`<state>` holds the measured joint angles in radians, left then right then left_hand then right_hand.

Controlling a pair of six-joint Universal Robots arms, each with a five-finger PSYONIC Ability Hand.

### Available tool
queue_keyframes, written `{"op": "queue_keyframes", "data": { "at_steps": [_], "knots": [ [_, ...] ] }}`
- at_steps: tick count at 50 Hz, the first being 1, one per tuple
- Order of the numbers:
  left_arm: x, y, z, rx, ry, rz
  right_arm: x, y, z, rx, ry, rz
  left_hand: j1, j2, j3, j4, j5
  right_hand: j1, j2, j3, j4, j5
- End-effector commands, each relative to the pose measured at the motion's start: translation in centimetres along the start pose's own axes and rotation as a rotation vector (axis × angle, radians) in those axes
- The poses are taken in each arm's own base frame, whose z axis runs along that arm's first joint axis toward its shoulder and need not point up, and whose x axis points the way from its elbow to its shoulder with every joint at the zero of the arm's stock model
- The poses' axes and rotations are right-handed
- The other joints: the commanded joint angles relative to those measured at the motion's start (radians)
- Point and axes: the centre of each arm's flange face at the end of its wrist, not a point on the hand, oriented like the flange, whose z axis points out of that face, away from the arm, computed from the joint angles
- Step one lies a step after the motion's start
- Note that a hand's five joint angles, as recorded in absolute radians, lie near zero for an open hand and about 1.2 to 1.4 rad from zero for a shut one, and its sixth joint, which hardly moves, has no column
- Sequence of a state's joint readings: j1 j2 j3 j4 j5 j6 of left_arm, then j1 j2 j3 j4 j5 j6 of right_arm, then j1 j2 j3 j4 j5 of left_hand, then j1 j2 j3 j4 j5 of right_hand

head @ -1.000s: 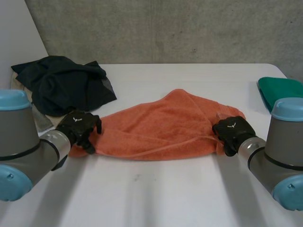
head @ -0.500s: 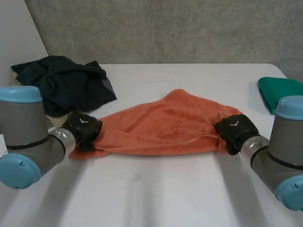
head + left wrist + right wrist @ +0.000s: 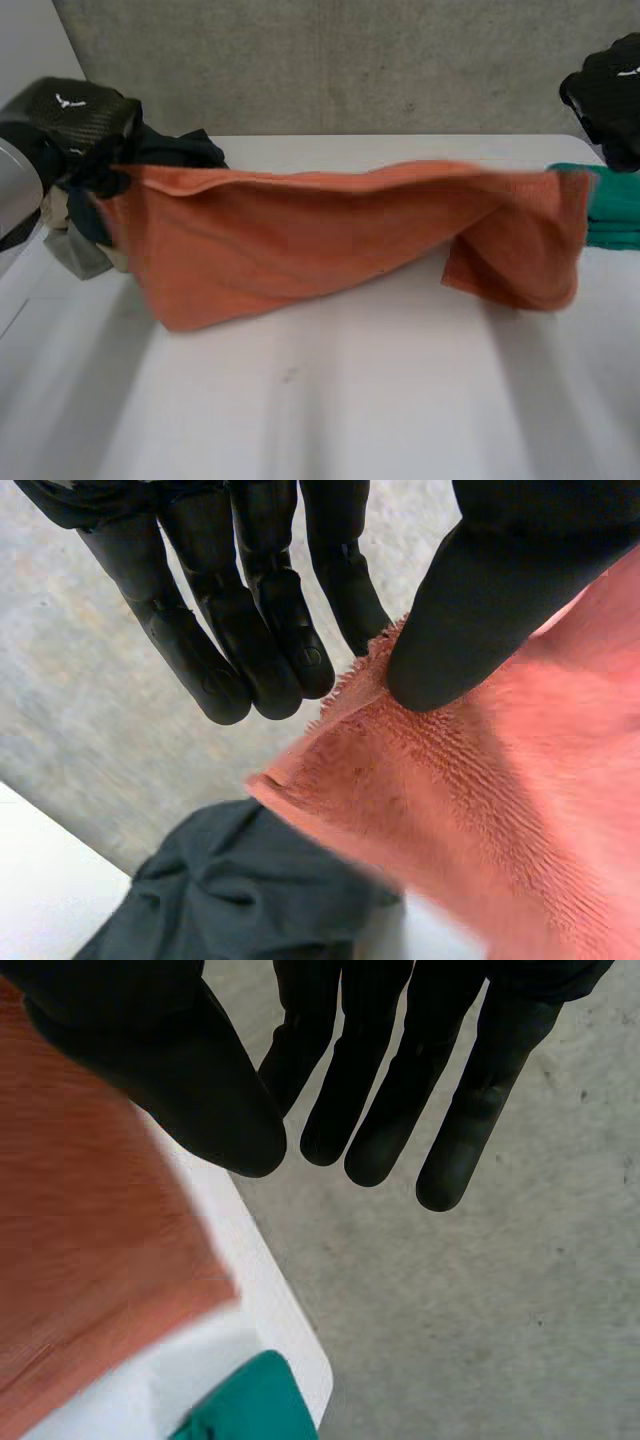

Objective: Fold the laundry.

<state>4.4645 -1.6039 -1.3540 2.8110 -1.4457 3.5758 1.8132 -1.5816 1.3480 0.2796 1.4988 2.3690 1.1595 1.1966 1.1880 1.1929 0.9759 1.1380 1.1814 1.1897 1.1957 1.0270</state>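
An orange towel (image 3: 300, 235) hangs in the air from my left hand, its lower edge sagging toward the white table (image 3: 350, 400). My left hand (image 3: 75, 110) is raised at the towel's left top corner. In the left wrist view its thumb (image 3: 480, 610) pinches the towel's (image 3: 500, 810) fringed corner against the fingers (image 3: 250, 630). My right hand (image 3: 612, 90) is raised beyond the right top corner, and the towel's right end folds down below it. In the right wrist view the towel (image 3: 90, 1260) shows behind the thumb (image 3: 190, 1090), with the fingers (image 3: 400, 1090) straight beside it.
A dark garment (image 3: 175, 150) lies heaped at the table's back left, behind the towel, and below my left hand (image 3: 250, 900). A grey cloth (image 3: 75, 255) lies beside it. A green cloth (image 3: 615, 215) sits at the table's right edge (image 3: 250, 1405).
Both hands have risen from the table and moved apart, the left lifting the towel by its corner. The left hand's fingers closed on its corner. The towel went from lying heaped to hanging from the left hand.
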Motion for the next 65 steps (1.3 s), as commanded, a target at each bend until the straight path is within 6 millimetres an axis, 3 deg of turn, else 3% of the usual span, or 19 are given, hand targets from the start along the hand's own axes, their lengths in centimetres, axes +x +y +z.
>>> {"op": "queue_keyframes", "data": {
  "at_steps": [1,4,8,11,13,15,16,20,26,30,38,44,65],
  "knots": [
    [1.9,2.9,2.7,-0.132,0.068,-0.001,-2.0,2.8,1.9,-0.198,-0.242,0.012,0.237,0.2,0.208,0.203,0.246,0.258,0.215,0.207,0.201,0.195],
    [3.5,5.8,5.0,-0.22,0.106,0.024,-3.7,4.6,3.6,-0.252,-0.305,-0.025,0.237,0.2,0.208,0.203,0.246,0.258,0.215,0.207,0.201,0.195],
    [4.4,7.3,8.4,-0.226,0.093,0.073,-4.9,6.2,6.3,-0.282,-0.267,-0.043,0.237,0.2,0.208,0.203,0.246,0.258,0.215,0.207,0.201,0.195],
    [4.8,6.8,10.0,-0.185,0.076,0.087,-4.9,6.6,7.8,-0.284,-0.201,-0.021,0.237,0.2,0.208,0.203,0.246,0.258,0.215,0.207,0.201,0.195],
    [4.4,5.2,10.7,-0.125,0.042,0.089,-4.4,6.9,8.9,-0.29,-0.124,0.012,0.237,0.2,0.208,0.203,0.246,0.258,0.215,0.207,0.201,0.195],
    [4.1,4.0,10.8,-0.089,0.02,0.085,-4.2,6.9,9.1,-0.296,-0.081,0.04,0.237,0.2,0.208,0.203,0.246,0.068,0.025,0.017,0.011,0.005],
    [3.9,3.2,10.7,-0.069,0.006,0.078,-4.0,7.1,8.9,-0.322,-0.055,0.07,0.237,0.2,0.208,0.203,0.246,-0.165,-0.209,-0.217,-0.223,-0.229],
    [4.4,2.5,9.3,-0.069,0.022,0.059,-3.9,7.2,6.9,-0.386,-0.038,0.168,0.237,0.2,0.208,0.203,0.246,-0.584,-0.627,-0.635,-0.641,-0.647],
    [4.6,3.9,9.0,-0.039,0.029,0.059,-6.2,7.8,2.2,-0.449,-0.19,0.271,0.237,0.2,0.208,0.203,0.246,-0.602,-0.646,-0.654,-0.66,-0.666],
    [4.1,4.9,9.8,-0.018,-0.005,0.062,-9.1,9.3,-1.6,-0.489,-0.365,0.284,0.237,0.2,0.208,0.203,0.246,-0.605,-0.649,-0.657,-0.663,-0.669],
    [3.7,6.3,10.7,-0.048,-0.026,0.052,-13.9,11.5,-5.5,-0.463,-0.452,0.302,0.237,0.2,0.208,0.203,0.246,-0.646,-0.69,-0.698,-0.704,-0.71],
    [3.7,6.5,11.1,-0.055,-0.028,0.034,-16.3,12.3,-6.2,-0.374,-0.42,0.299,0.237,0.2,0.208,0.203,0.246,-0.702,-0.745,-0.754,-0.76,-0.766],
    [3.7,6.5,10.8,-0.067,-0.025,0.008,-19.1,14.9,-5.2,-0.299,-0.33,0.289,0.237,0.2,0.208,0.203,0.246,-0.682,-0.725,-0.733,-0.739,-0.745]
  ]
}}
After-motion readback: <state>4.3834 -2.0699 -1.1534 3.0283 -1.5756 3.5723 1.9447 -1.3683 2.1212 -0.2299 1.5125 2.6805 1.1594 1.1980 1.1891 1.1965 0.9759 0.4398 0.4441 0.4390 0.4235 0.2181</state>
